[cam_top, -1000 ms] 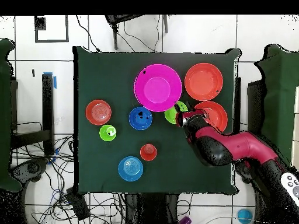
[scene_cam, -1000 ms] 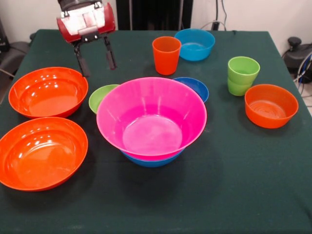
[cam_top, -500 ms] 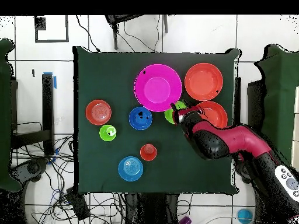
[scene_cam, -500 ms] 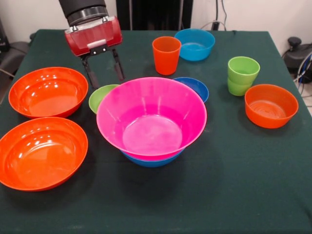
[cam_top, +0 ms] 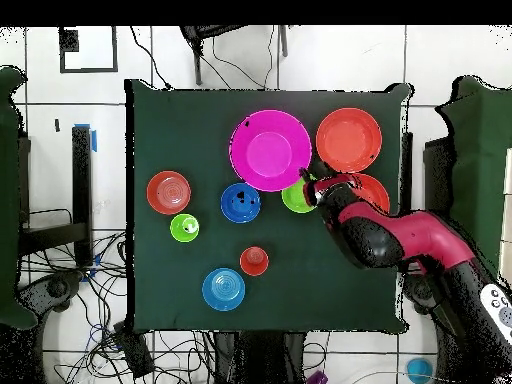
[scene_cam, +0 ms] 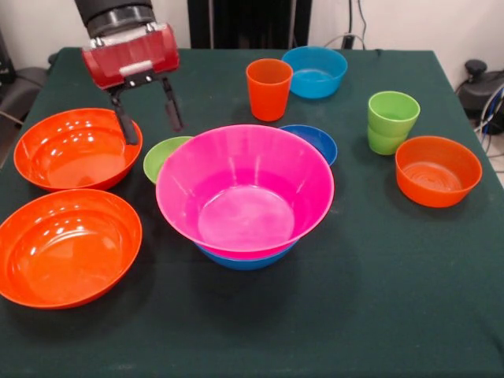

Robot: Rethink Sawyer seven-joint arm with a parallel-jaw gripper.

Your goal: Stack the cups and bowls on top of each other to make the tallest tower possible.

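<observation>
The tower is a large pink bowl [scene_cam: 244, 189] nested in a large blue bowl [scene_cam: 244, 259] at the table's middle; from overhead only the pink bowl [cam_top: 270, 150] shows. My gripper [scene_cam: 153, 132] hangs open and empty, its fingertips just above the gap between a large orange bowl [scene_cam: 77, 148] and the small lime green bowl [scene_cam: 161, 156]. Overhead, the gripper [cam_top: 312, 190] sits beside the lime bowl [cam_top: 296, 197]. A second large orange bowl [scene_cam: 67, 246] lies nearer the front. The orange cup [scene_cam: 268, 88] stands upright behind the tower. Two lime green cups [scene_cam: 391, 122] are nested at the right.
A dark blue bowl [scene_cam: 316, 140] peeks out behind the pink one. The light blue bowl [scene_cam: 315, 71] sits at the back beside the orange cup. A small orange bowl [scene_cam: 438, 170] rests at the right. My arm [cam_top: 395, 240] covers part of one orange bowl [cam_top: 375, 188] overhead.
In the front view the open gripper swung right and down over the lime bowl, then back left toward the far orange bowl. No bowl or cup has moved.
</observation>
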